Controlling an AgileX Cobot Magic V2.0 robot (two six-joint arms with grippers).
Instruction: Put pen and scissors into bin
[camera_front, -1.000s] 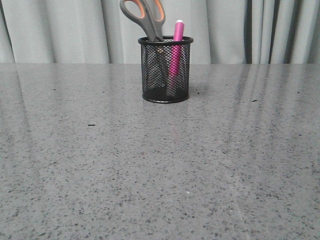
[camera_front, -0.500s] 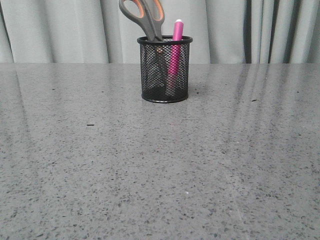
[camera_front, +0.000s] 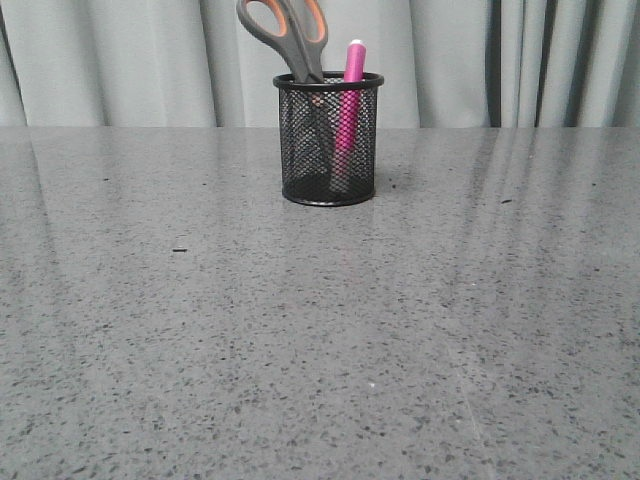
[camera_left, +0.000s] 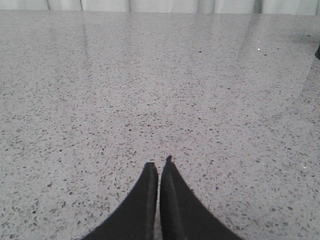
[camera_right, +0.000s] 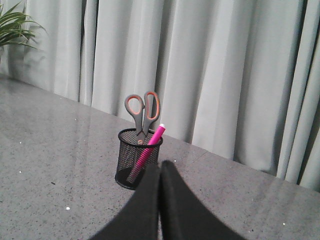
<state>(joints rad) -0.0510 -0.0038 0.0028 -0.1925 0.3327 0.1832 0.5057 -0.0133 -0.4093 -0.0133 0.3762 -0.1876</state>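
The black mesh bin (camera_front: 328, 140) stands upright at the far middle of the table. The scissors (camera_front: 290, 35) stand in it, blades down, grey and orange handles above the rim. The magenta pen (camera_front: 349, 100) leans in it, whitish cap above the rim. Neither gripper shows in the front view. In the right wrist view my right gripper (camera_right: 160, 165) is shut and empty, well back from the bin (camera_right: 131, 165), with the scissors (camera_right: 141, 112) and pen (camera_right: 146, 152) inside. In the left wrist view my left gripper (camera_left: 159, 164) is shut and empty over bare table.
The grey speckled table (camera_front: 320, 340) runs to grey curtains (camera_front: 120, 60) behind. A small dark speck (camera_front: 180, 250) lies left of middle. A green plant (camera_right: 12, 25) shows at the far corner in the right wrist view.
The bin with the scissors and the pen sits very slightly more to the left in the front view than before. Nothing else differs.
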